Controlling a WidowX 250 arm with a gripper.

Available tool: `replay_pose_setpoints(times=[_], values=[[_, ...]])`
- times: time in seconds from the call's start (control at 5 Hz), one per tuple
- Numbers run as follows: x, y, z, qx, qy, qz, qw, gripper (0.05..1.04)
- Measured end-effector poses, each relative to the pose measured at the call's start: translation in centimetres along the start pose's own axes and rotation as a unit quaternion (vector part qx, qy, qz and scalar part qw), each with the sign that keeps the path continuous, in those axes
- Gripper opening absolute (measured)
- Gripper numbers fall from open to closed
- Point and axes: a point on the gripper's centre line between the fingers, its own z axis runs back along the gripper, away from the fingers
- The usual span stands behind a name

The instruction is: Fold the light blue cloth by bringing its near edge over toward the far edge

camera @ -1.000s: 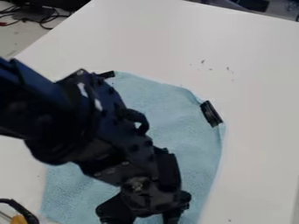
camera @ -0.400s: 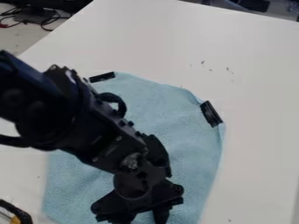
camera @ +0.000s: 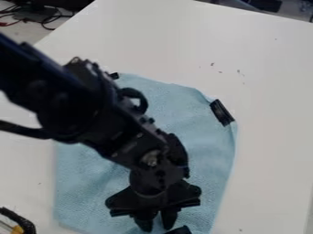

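Pale-blue, textured fabric cloth [camera: 211, 155]: lying largely unfolded, showing few edge creases. Over its near end, hanging with black two-finger gripper [camera: 157, 227] slightly open, clasping the cloth.

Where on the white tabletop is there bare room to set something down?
Right of the light-blue cloth and beyond its far edge, the white tabletop is bare but for small dark specks. It is crowded over the cloth's left and near parts, under the black robot arm and black two-finger pincer.
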Motion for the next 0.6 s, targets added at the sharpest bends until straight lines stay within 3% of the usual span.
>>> replay_pose_setpoints(times=[0.2,0.4,0.6], values=[[1.2,0.3,0.6,0.026,-0.002,-0.01,0.9996,0.134],[3.1,-0.2,2.7,0.037,-0.001,-0.003,0.9993,0.057],[6.2,-1.1,5.7,0.05,0.017,0.013,0.9985,0.054]])
